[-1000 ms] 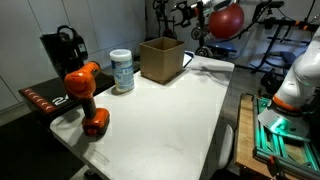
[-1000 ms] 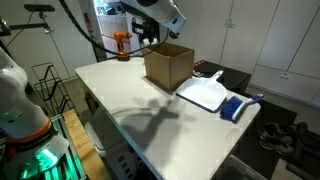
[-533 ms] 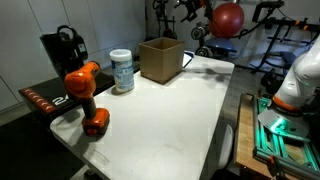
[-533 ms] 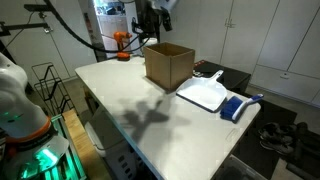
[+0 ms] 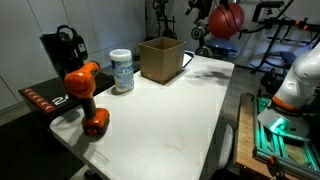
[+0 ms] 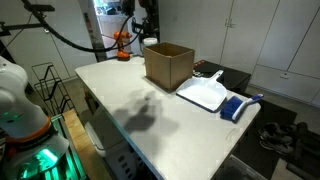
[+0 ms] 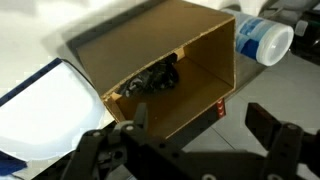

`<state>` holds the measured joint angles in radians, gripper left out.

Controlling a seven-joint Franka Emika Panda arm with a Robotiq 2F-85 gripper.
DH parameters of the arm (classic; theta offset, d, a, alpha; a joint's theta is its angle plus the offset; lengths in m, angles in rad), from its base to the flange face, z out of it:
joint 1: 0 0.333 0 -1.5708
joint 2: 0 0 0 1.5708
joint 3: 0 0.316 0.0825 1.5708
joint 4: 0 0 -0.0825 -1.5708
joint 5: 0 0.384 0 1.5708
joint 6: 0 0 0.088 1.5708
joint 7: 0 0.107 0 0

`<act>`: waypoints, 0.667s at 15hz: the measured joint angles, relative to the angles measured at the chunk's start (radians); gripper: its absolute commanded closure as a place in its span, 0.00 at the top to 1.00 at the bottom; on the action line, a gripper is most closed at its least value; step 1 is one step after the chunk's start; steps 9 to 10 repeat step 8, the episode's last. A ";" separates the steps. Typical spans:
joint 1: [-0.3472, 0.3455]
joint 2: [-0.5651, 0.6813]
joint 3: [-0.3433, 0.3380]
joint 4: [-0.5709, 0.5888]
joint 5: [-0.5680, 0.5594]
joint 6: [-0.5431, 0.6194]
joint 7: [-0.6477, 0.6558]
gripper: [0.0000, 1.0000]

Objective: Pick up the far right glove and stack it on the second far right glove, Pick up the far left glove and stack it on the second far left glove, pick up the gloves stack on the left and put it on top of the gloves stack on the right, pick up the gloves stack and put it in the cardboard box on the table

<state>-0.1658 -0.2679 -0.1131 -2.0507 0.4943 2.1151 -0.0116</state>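
A large white tabletop (image 5: 170,120) fills the room's centre in both exterior views (image 6: 120,95). At its far end stands a plain brown cardboard box (image 5: 160,60), open at the top (image 6: 168,66). In an exterior view a flat white dustpan (image 6: 203,95) lies just beside the box on the tabletop. An orange-and-black power drill (image 5: 84,92) stands upright at the near left corner. A white wipes canister (image 5: 121,71) with a blue label stands between the drill and the box, just left of the box.

The wrist view looks down into the box (image 7: 205,60). The black gloves stack (image 7: 155,80) lies inside it, on the bottom. The pincer (image 7: 200,135) hovers above the box, its jaws wide apart and holding nothing.
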 measured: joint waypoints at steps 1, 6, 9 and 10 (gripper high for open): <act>0.001 -0.009 -0.001 0.002 -0.036 -0.030 -0.001 1.00; 0.005 -0.029 -0.004 0.009 -0.099 -0.098 -0.007 1.00; 0.006 -0.028 -0.006 0.009 -0.099 -0.098 -0.007 1.00; 0.006 -0.028 -0.006 0.009 -0.099 -0.098 -0.007 1.00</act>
